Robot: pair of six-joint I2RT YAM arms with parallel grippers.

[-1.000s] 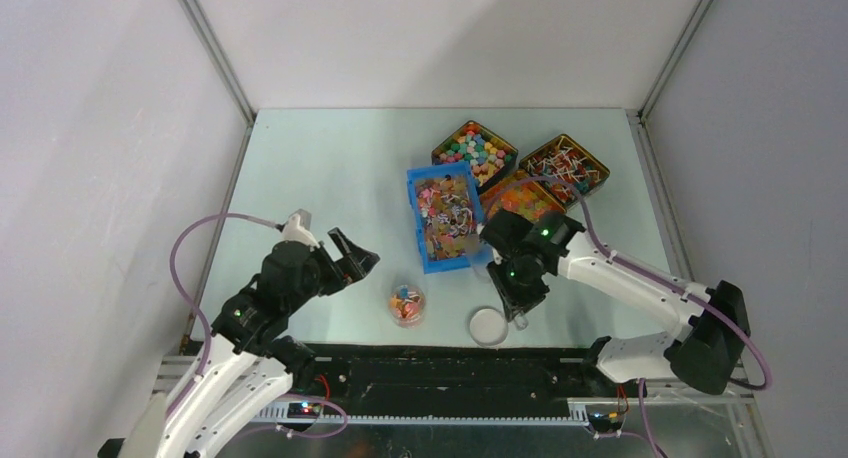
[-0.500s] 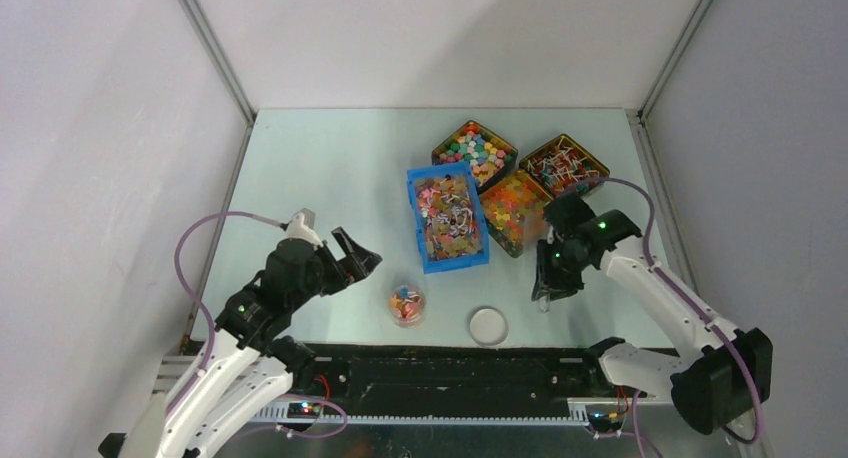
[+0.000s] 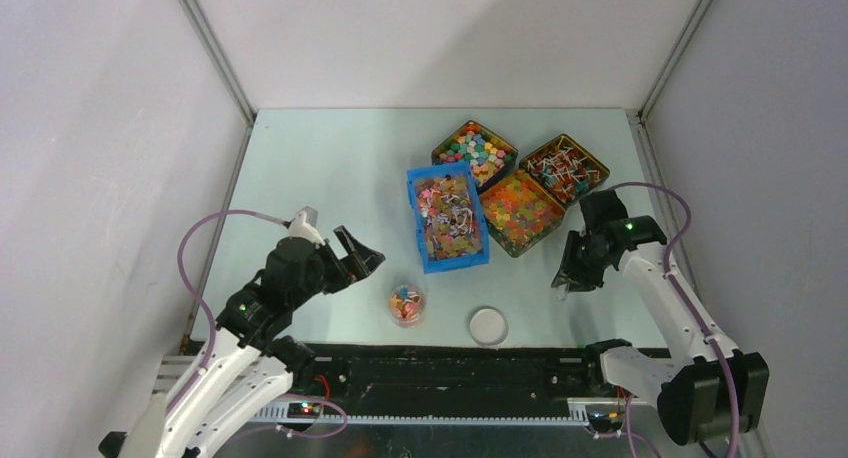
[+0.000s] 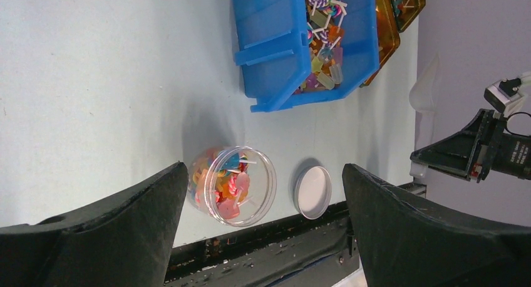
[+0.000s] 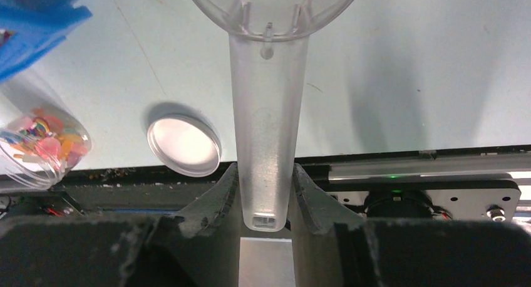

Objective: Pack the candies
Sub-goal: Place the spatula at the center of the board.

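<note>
Sitting in a small clear jar (image 4: 273,182) at the near edge of the table (image 3: 330,178), the candies (image 4: 226,188) form a shallow layer of orange, pink and red pieces. The jar is uncapped; its white lid (image 4: 313,191) lies flat on the table just to the right, apart from it. More candies, mixed with lollipops, fill the whole length of the blue bin (image 4: 269,24) behind the jar. Three dark trays stand beside that bin: one of multicoloured pieces (image 3: 447,138), one of orange pieces (image 3: 514,252) touching the bin's right side, and one of lollipops (image 3: 604,174) furthest right.

Left gripper (image 4: 264,168): it hovers well above the table, left of the jar and facing it, fingers (image 4: 125,218) spread wide with nothing between them.

Right gripper (image 3: 570,278): it is over bare table right of the lid and near the orange tray. Its fingers (image 5: 219,196) are clamped on the handle of a clear plastic scoop (image 5: 268,143), bowl pointing away from the wrist.
</note>
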